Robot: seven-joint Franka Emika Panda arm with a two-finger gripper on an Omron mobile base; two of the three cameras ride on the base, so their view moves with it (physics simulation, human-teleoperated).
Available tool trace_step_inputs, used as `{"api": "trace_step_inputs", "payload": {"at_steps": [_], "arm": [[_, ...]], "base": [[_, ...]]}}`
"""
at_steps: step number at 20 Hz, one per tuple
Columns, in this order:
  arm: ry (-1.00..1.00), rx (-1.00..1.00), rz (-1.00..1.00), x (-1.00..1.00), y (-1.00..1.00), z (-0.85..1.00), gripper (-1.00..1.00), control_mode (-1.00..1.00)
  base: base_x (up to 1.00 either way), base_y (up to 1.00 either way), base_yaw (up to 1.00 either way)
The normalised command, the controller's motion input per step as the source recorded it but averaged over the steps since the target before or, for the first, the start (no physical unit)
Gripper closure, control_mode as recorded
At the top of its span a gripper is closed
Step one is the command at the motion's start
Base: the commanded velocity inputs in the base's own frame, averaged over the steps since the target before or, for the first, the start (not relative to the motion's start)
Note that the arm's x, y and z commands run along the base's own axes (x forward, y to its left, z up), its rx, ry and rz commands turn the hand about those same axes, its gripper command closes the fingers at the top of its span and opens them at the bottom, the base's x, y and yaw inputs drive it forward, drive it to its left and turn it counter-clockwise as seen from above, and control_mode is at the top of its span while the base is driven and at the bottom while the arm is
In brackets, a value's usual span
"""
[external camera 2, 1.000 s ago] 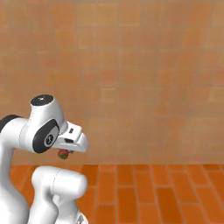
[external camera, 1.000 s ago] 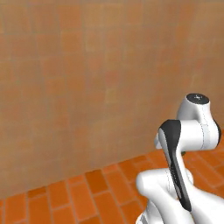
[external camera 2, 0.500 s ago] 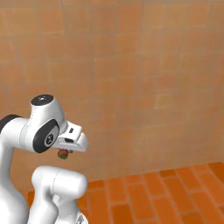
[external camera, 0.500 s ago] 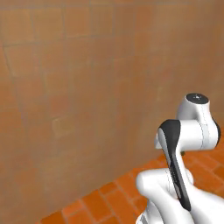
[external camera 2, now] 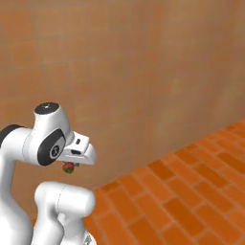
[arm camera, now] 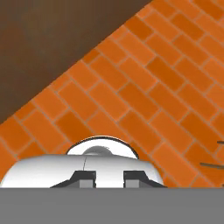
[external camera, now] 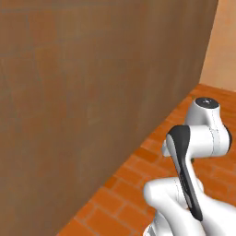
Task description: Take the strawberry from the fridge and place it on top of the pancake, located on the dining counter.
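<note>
Strawberry (external camera 2: pixel 69 167), tiny, red and rounded with a green cap, was pinched between the gripper's (external camera 2: pixel 70 166) narrowed jaws.

Orange brick floor (arm camera: pixel 144 92) laid in diagonal courses across the centre and from 12 to 5 o'clock, dark brown wall (arm camera: pixel 52 39) filling the 9 to 12 o'clock corner, thin dark lines at 4 o'clock edge, identity unclear

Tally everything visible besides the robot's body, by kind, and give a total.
Strawberry, held under the tool: 1
Tan tiled wall: 1
Orange brick floor: 1
Total: 3
</note>
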Motion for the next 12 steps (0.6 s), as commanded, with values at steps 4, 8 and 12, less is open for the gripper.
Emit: {"api": "trace_step_inputs", "payload": {"at_steps": [4, 8, 12], "arm": [[0.0, 0.0, 0.0, 0.0, 0.0, 0.0, 1.0, 1.0], [0.0, 0.0, 0.0, 0.0, 0.0, 0.0, 1.0, 1.0], [0.0, 0.0, 0.0, 0.0, 0.0, 0.0, 1.0, 1.0]], "base": [[0.36, -0.69, -0.68], [0.24, -0.7, -0.71], [0.04, -0.37, -0.83]]}}
